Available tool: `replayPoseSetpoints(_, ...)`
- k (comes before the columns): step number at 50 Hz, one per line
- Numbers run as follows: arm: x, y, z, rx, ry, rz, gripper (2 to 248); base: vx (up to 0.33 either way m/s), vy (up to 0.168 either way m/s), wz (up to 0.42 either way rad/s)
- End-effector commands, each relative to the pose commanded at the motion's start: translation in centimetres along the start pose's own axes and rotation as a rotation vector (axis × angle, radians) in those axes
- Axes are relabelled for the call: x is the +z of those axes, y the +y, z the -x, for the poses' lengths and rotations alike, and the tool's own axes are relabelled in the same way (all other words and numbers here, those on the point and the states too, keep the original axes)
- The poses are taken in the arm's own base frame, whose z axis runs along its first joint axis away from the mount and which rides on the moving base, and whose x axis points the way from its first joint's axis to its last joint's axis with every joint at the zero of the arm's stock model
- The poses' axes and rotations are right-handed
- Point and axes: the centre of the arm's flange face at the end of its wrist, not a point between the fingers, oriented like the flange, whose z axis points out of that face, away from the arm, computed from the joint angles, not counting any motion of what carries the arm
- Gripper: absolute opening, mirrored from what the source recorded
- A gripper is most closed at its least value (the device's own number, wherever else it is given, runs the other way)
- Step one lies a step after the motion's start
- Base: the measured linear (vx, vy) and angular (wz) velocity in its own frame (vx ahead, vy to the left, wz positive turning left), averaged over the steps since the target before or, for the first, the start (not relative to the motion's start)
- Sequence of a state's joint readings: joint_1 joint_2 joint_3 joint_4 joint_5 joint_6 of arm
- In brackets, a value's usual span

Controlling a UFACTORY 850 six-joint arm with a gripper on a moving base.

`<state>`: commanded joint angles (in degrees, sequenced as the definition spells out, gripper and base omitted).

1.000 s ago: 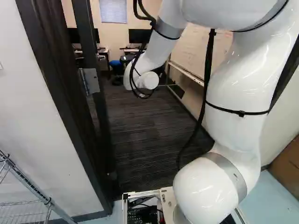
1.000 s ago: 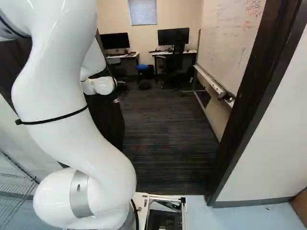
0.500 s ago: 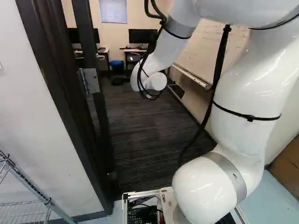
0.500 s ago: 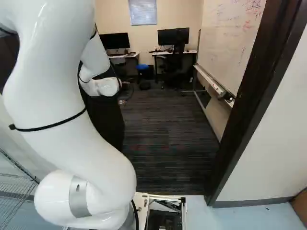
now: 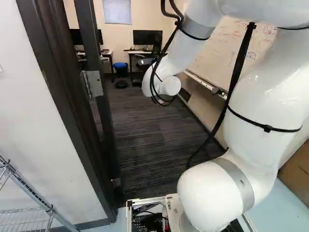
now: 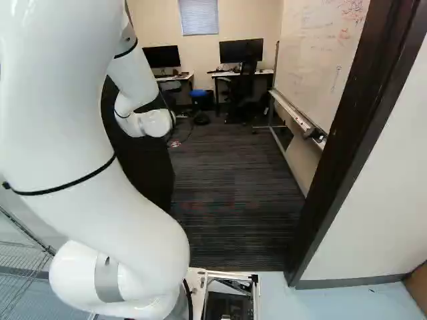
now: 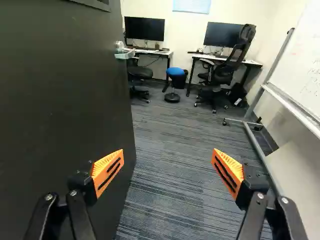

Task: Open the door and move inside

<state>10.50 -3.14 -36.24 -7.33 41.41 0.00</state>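
Two fingers of the gripper (image 7: 168,156) stand wide apart, gripping nothing. With twelve o'clock dead ahead of it, the door (image 7: 60,105), swung inward, lies at ten, its lever handle (image 7: 125,54) at eleven. The arm (image 5: 263,101) reaches past the door frame (image 6: 350,127), presumably to bar the door's return while the mobile base (image 5: 172,206) enters.

A cream wall (image 6: 152,23) has a window (image 6: 199,17) with blinds above two desks (image 7: 252,63) carrying dark monitors (image 7: 144,28). A blue-topped stool (image 7: 175,71) and black chairs (image 7: 220,75) stand on striped dark carpet (image 7: 170,150), near a whiteboard (image 6: 320,60). Nearer are pale blue flooring (image 6: 347,303), a wire rack (image 5: 29,187) and something brown (image 5: 297,169), perhaps cardboard.
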Motion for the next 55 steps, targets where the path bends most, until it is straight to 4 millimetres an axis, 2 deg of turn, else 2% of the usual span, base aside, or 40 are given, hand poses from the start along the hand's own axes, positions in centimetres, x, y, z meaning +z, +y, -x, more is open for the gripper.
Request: replayPoseSetpoints(55,-6.9,5.5,2.5,-0.033,-0.017,0.095,247,0.000,0.000,0.000)
